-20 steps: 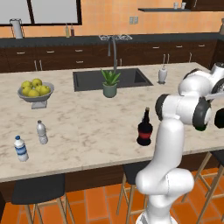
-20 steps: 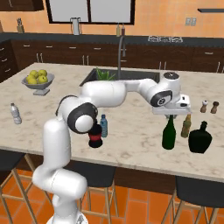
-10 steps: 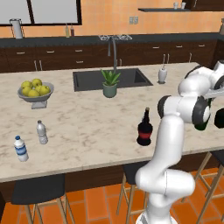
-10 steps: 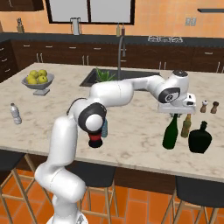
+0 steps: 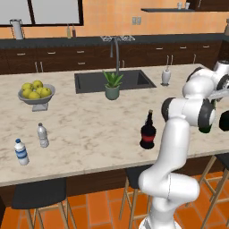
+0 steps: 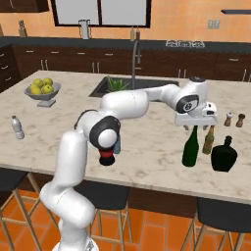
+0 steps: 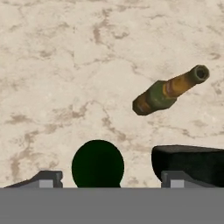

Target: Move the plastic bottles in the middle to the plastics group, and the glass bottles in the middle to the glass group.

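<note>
Right base view: gripper (image 6: 197, 127) hovers open just above green wine bottle (image 6: 190, 147), standing beside brown bottle (image 6: 209, 140); placement looks done, next likely fetch black red-label bottle (image 5: 147, 132) mid-counter.

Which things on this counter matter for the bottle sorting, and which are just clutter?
Job:
green bottle
brown bottle
red-label bottle
blue bottle
labelled clear bottle
plain clear bottle
gripper

Clutter:
fruit bowl
plant
shakers
</note>
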Available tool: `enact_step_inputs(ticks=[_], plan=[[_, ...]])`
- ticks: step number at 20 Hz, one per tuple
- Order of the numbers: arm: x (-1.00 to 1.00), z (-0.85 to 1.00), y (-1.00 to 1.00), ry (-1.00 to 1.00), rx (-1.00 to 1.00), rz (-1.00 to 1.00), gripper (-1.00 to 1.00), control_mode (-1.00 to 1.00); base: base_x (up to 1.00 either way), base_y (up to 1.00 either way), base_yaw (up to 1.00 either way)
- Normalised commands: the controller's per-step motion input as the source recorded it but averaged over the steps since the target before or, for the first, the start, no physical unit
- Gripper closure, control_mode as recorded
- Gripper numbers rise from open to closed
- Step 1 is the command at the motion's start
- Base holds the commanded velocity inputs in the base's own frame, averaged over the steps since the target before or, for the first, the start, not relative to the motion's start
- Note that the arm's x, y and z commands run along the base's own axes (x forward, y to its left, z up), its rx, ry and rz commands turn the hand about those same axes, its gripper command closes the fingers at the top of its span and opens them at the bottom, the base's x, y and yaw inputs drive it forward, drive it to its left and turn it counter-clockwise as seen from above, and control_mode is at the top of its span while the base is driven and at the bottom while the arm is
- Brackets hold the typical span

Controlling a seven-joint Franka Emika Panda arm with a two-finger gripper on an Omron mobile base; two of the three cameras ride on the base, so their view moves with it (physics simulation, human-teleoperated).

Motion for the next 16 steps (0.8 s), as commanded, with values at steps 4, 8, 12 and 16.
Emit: enact_step_inputs(ticks=[4,8,12,16], plan=[[-0.03,0.09,0.10,-0.05,-0.01,0.00,-1.00,-1.00,0.00,0.00,0.00],[-0.15,0.45,0.28,-0.08,-0.01,0.00,-1.00,-1.00,0.00,0.00,0.00],[-0.38,0.28,0.47,-0.15,-0.02,-0.01,-1.00,-1.00,0.00,0.00,0.00],[-0.38,-0.01,0.90,-0.07,-0.04,-0.08,-1.00,-1.00,0.00,0.00,0.00]])
